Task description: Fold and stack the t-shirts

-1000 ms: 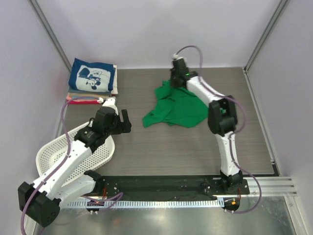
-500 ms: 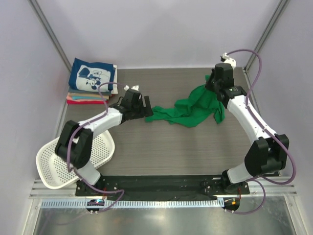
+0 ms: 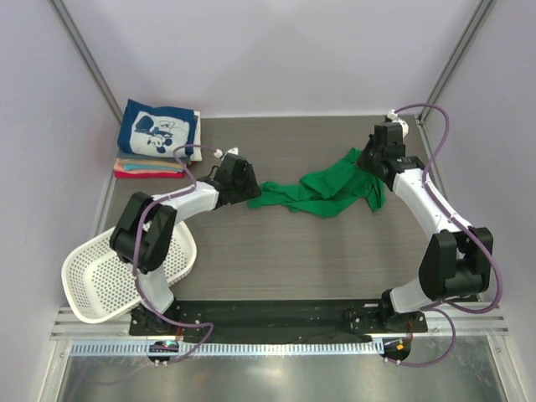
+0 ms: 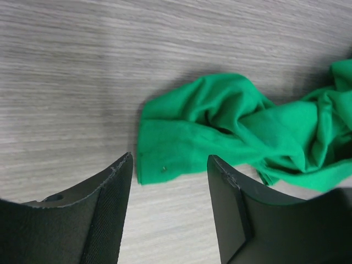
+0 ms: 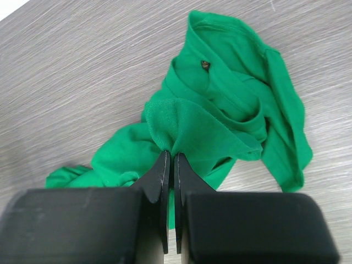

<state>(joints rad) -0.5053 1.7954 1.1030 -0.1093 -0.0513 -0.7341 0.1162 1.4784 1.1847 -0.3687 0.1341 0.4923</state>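
A bright green t-shirt lies crumpled and stretched sideways across the middle of the table. My right gripper is shut on a fold of it at its right end; in the right wrist view the cloth bunches from the closed fingertips. My left gripper is open at the shirt's left tip; in the left wrist view the green corner lies just ahead between the spread fingers, untouched. A folded stack topped by the navy cartoon-print tee, with cream and red-pink ones under it, sits at the back left.
A white perforated basket lies tipped at the front left beside the left arm's base. Metal frame posts and grey walls bound the table on the left, back and right.
My left arm swung from the basket over to the shirt's left tip. My right gripper carried the shirt's end from the back middle to the right, stretching the cloth out.
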